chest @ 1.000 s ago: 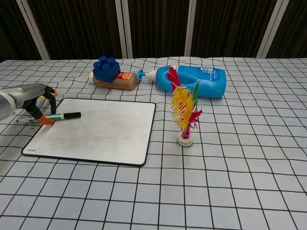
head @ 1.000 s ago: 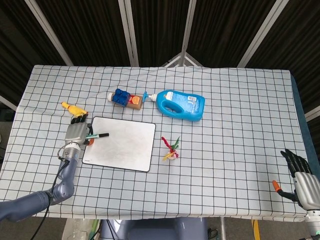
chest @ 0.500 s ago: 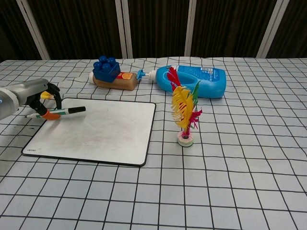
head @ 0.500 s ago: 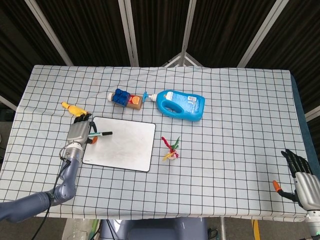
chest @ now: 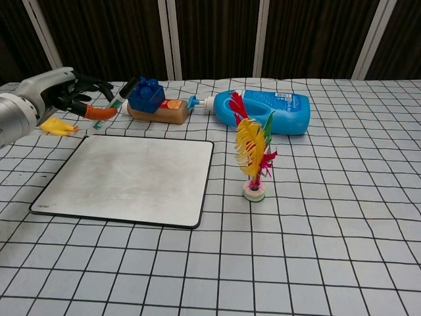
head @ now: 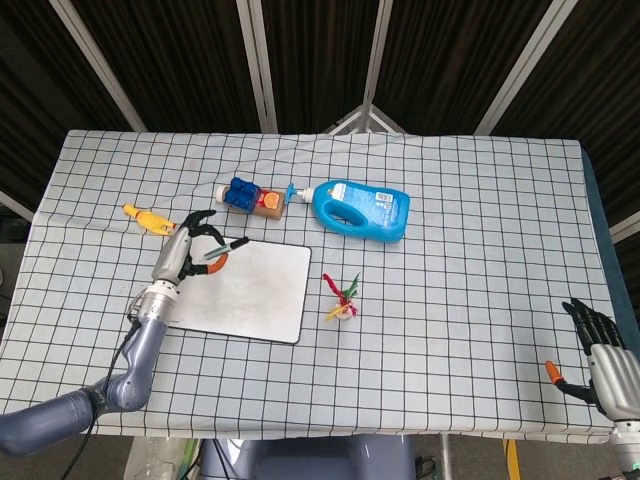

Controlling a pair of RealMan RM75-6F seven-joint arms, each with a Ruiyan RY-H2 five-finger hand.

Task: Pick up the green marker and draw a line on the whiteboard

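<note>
One dark right hand sits at the head view's lower right, fingers apart, holding nothing. Mid-left lies the white rectangular whiteboard. Above its upper-left corner, the grey left hand pinches the slim green marker, lifted clear.

No legible text on any object.

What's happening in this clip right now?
The left hand holds the green marker raised in the air above the far left corner of the whiteboard, tip not touching it. No drawn line is visible on the board. The right hand rests idle at the near right edge of the table, holding nothing. A blue detergent bottle, a feathered shuttlecock and a toy with blue blocks sit untouched nearby.
</note>
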